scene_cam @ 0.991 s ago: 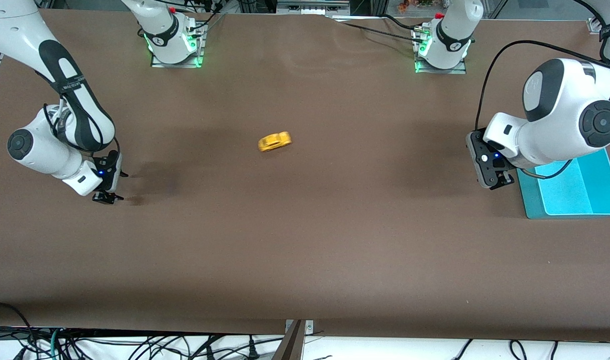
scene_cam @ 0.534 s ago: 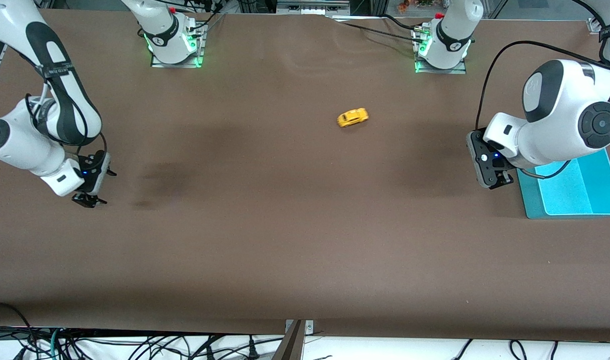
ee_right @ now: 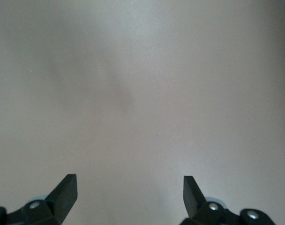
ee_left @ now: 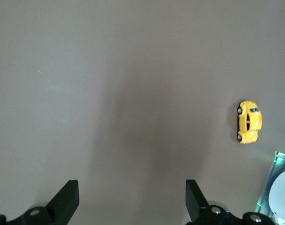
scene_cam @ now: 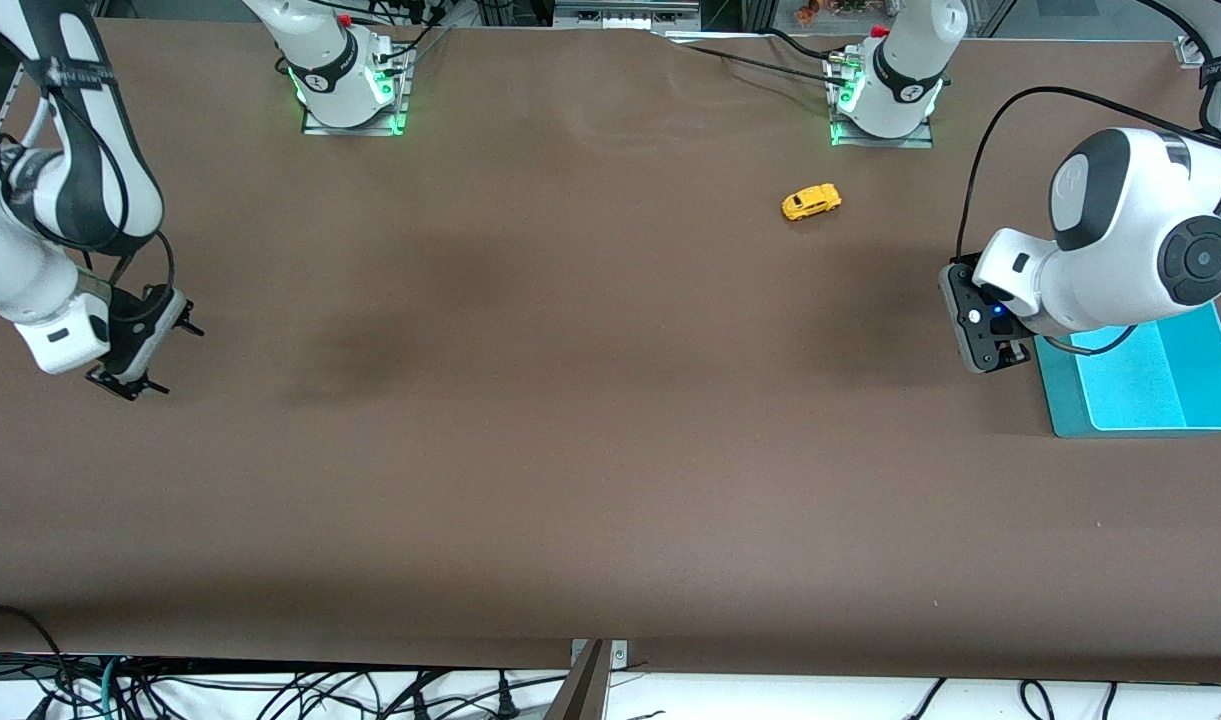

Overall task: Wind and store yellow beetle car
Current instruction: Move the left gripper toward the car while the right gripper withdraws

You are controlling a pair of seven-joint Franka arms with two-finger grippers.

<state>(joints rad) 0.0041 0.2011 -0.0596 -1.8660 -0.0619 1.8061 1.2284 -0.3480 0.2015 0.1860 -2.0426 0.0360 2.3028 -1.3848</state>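
The tiny bright-yellow beetle-shaped toy car (scene_cam: 810,202) has rolled across the brown table (scene_cam: 610,450) and now sits near an arm base at the table's edge (scene_cam: 885,100). The right gripper (scene_cam: 130,352) has drawn away, jaws spread, empty. The left gripper (scene_cam: 990,345) waits, jaws apart, beside the turquoise tray (scene_cam: 1060,400).

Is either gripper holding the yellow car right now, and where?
Neither. The yellow beetle car sits free on the table; left gripper and right gripper are open, empty.
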